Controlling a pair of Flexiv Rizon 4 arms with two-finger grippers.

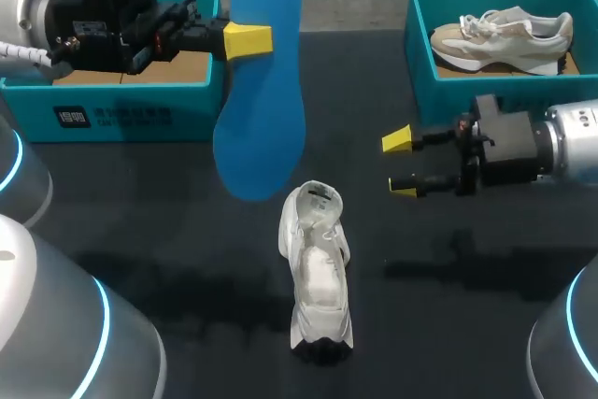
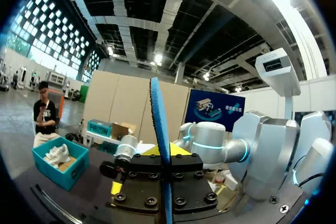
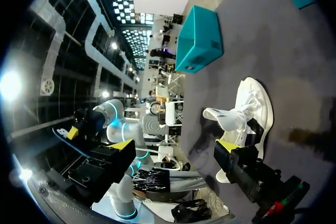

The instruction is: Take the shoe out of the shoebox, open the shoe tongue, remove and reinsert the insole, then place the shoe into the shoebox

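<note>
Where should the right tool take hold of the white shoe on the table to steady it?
Probably the right side wall of the shoe, at the opening's rim, coming from the right. It stands on its sole, tongue folded back, opening up. The open right tool is on that side, and a rim pinch leaves room for the insole in the left tool.

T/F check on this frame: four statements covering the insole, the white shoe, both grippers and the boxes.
1. The left gripper is shut on the blue insole. True.
2. The white shoe sits in the left shoebox. False: it rests on the table, outside both boxes.
3. The right gripper is open and holds nothing. True.
4. The right shoebox is empty. False: a beige shoe lies in it.
</note>
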